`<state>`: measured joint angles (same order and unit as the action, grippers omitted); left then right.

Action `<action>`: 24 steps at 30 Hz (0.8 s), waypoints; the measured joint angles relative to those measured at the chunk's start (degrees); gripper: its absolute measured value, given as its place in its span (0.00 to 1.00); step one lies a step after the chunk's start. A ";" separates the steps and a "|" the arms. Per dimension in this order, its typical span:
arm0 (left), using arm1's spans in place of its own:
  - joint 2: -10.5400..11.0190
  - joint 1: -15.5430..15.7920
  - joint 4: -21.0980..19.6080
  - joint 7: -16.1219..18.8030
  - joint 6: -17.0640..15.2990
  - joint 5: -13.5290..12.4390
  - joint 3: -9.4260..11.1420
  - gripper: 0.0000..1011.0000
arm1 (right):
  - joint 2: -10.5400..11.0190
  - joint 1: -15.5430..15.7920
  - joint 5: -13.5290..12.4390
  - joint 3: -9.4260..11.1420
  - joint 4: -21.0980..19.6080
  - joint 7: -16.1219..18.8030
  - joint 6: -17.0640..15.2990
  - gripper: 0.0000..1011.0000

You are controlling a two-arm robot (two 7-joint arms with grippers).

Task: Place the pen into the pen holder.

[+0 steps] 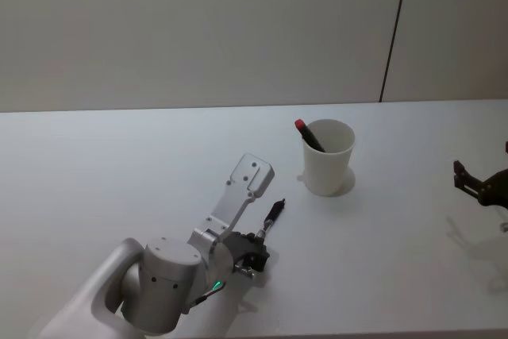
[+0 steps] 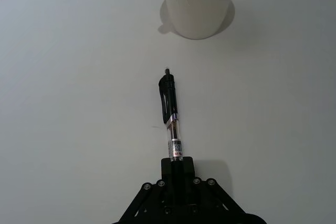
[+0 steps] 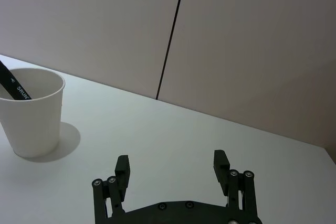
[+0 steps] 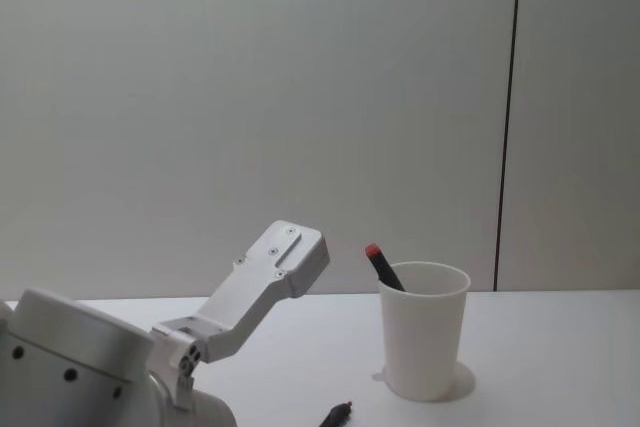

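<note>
L gripper (image 1: 259,241) is low over the desk (image 1: 111,164), front-left of centre. Its fingers (image 2: 187,170) are clenched on one end of the pen (image 2: 170,111). Pen is black w/ a clear barrel section. Clip end faces away from the gripper and points a little to the left of the cup (image 1: 327,158). The free end stops short of the cup, w/ bare desk between them. Can't tell if that free end touches the desk or sits just above it.

Cup is white paper, upright, standing on the desk right of centre and farther back than the L gripper. Inside it is a second pen, the red-tipped pen (image 1: 308,134). It has a dark body and leans on the rim at the robot's left side, red end sticking up above the rim.

R gripper (image 3: 172,165) is at the far right, above the desk and well apart from cup and pen. Its fingers are released w/ a wide gap and nothing between them.
</note>
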<state>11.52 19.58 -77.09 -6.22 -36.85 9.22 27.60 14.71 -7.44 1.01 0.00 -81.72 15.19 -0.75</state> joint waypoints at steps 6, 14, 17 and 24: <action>0.11 -0.35 -0.63 0.62 0.21 -0.13 -0.16 0.13 | 0.00 0.00 0.00 0.00 0.00 0.00 0.00 0.99; 0.89 -1.46 -3.29 2.67 1.52 -1.14 -0.56 0.13 | 0.00 0.00 0.00 0.00 0.00 0.00 0.00 0.99; 1.34 -1.98 -4.68 3.37 2.23 -1.88 -0.70 0.13 | 0.00 0.00 0.00 0.00 0.00 0.00 0.00 0.99; 2.62 -3.23 -7.76 4.22 4.69 -4.21 -0.98 0.13 | 0.00 0.00 0.00 0.00 0.00 0.00 0.00 0.99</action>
<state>14.13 16.35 -84.85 -2.01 -32.16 5.01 26.62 14.71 -7.44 1.01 0.00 -81.72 15.19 -0.75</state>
